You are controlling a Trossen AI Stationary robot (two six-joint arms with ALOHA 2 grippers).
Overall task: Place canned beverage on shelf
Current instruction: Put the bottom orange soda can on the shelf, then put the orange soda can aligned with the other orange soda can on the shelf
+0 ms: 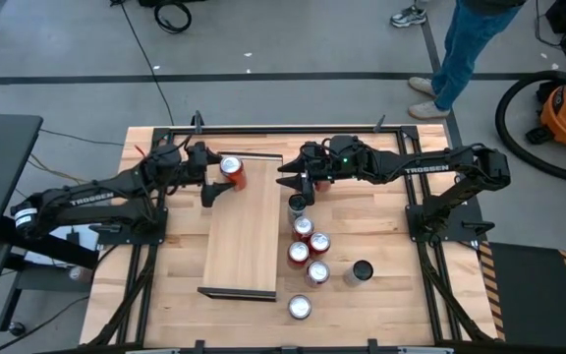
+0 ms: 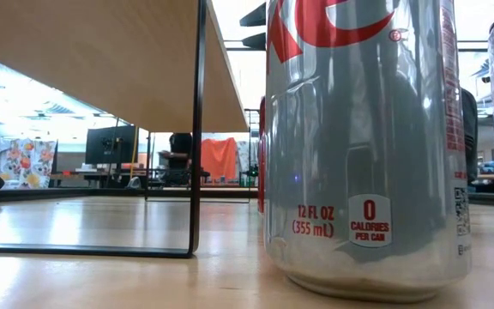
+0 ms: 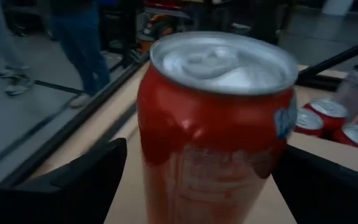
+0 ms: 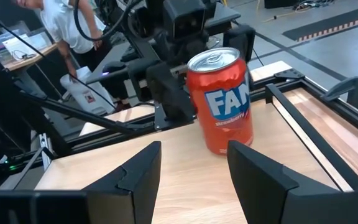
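Note:
A red canned beverage [image 1: 232,170] stands upright on its base at the far end of the pale wooden shelf [image 1: 244,236]. My left gripper [image 1: 212,179] is open around it from the table's left. Its fingers [image 3: 73,180] stand on either side of the can [image 3: 216,124], with a gap showing on each side. My right gripper [image 1: 288,182] hovers open over the shelf's far right corner, pointing at the can [image 4: 219,102] with nothing between its fingers [image 4: 135,174].
Several cans [image 1: 305,246] stand in a cluster on the tabletop right of the shelf, with a dark one [image 1: 362,272] beside them. A silver can [image 2: 367,146] fills the low view. A person [image 1: 470,49] stands beyond the table's far edge.

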